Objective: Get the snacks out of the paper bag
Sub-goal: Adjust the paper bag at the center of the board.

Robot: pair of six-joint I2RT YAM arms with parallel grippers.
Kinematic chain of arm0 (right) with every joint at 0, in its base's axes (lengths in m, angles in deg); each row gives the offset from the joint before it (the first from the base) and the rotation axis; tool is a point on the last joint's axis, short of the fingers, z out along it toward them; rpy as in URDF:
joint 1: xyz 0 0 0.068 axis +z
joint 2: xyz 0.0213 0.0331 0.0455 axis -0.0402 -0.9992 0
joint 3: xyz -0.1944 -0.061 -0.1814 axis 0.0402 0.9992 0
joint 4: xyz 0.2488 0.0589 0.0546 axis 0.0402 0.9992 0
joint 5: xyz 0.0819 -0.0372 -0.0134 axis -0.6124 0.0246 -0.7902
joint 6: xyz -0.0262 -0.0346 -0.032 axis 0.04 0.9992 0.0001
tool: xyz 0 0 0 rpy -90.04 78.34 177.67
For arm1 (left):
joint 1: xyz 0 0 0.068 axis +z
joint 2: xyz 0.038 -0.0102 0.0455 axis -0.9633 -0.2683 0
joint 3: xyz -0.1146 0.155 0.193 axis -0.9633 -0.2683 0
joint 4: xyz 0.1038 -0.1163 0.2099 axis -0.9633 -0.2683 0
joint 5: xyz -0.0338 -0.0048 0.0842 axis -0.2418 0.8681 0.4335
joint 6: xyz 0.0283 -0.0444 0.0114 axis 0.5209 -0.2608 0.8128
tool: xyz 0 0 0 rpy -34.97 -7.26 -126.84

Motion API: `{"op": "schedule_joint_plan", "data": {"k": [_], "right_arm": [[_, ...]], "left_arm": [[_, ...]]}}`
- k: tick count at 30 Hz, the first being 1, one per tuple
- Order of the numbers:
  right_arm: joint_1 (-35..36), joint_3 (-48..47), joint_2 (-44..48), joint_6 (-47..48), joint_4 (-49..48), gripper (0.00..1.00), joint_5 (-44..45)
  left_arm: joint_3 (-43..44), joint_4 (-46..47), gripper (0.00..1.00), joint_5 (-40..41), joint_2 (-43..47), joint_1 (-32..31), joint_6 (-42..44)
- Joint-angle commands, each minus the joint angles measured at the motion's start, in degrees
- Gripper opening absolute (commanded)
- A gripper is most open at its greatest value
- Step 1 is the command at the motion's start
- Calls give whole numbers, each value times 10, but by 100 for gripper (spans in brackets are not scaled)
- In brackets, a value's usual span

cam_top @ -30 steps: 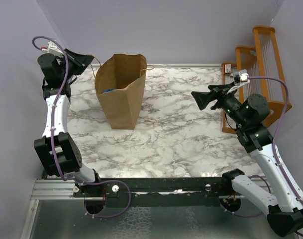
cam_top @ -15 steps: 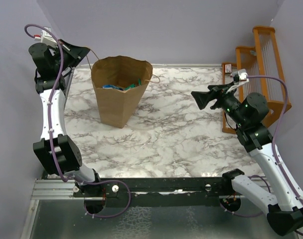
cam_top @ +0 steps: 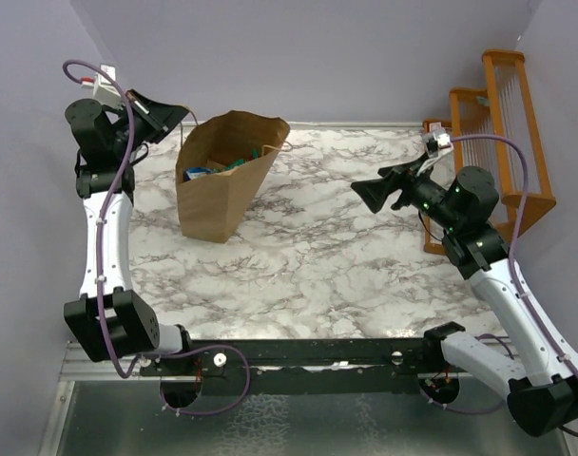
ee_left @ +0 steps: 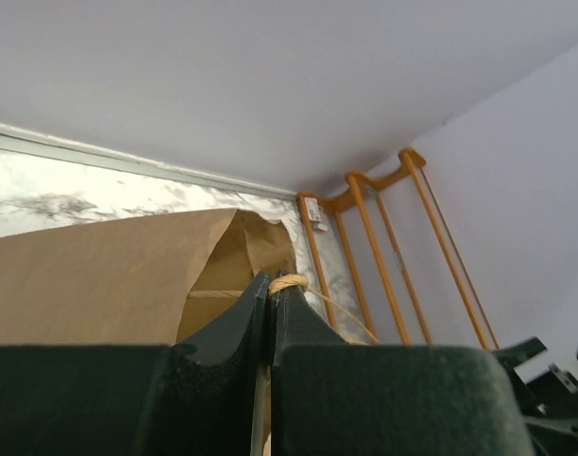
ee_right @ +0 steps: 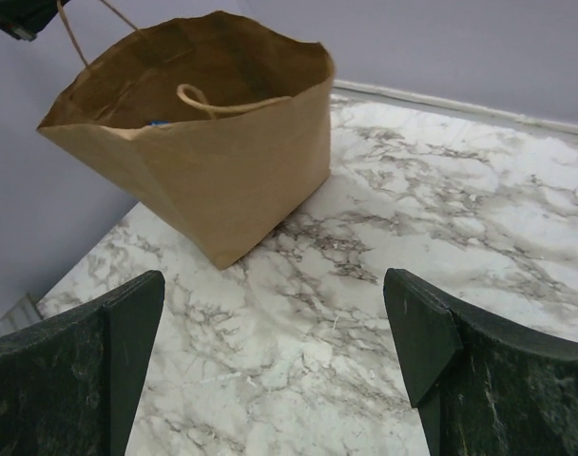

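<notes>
The brown paper bag (cam_top: 220, 185) stands tilted at the back left of the marble table, its mouth open and leaning to the right. Blue, teal and green foil snacks (cam_top: 224, 165) show inside its mouth. My left gripper (cam_top: 178, 118) is raised above the bag's left side and shut on the bag's twisted paper handle (ee_left: 291, 283). In the right wrist view the bag (ee_right: 222, 166) leans with one handle loop (ee_right: 218, 103) draped over its near rim. My right gripper (cam_top: 363, 193) is open and empty, held above the table right of the bag, pointing at it.
An orange wooden rack (cam_top: 493, 123) stands at the right edge of the table, behind my right arm. The grey wall runs close behind the bag. Bare marble (cam_top: 308, 256) lies between the bag and the right gripper.
The left gripper has pulled the handle up and rightward, tipping the bag so its mouth leans right and more snacks show. The right gripper has moved a little left, toward the bag.
</notes>
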Motion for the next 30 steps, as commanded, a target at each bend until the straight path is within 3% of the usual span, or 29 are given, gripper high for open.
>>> {"op": "schedule_joint_plan", "data": {"k": [1,11,16,24,30], "right_arm": [[4,-28,-24,-10,3,99,-92],[4,-59,-60,-35,11,100,-184],[17,-69,-84,-43,4,94,-239],[158,-74,-139,-19,21,83,-140],[166,-50,-151,-21,12,79,-108]], "left_arm": [[-5,31,0,-15,53,-48,12],[-42,67,0,16,91,-145,-29],[-91,87,0,32,123,-178,-44],[-142,93,0,63,157,-249,-51],[-173,110,0,107,171,-336,-59]]}}
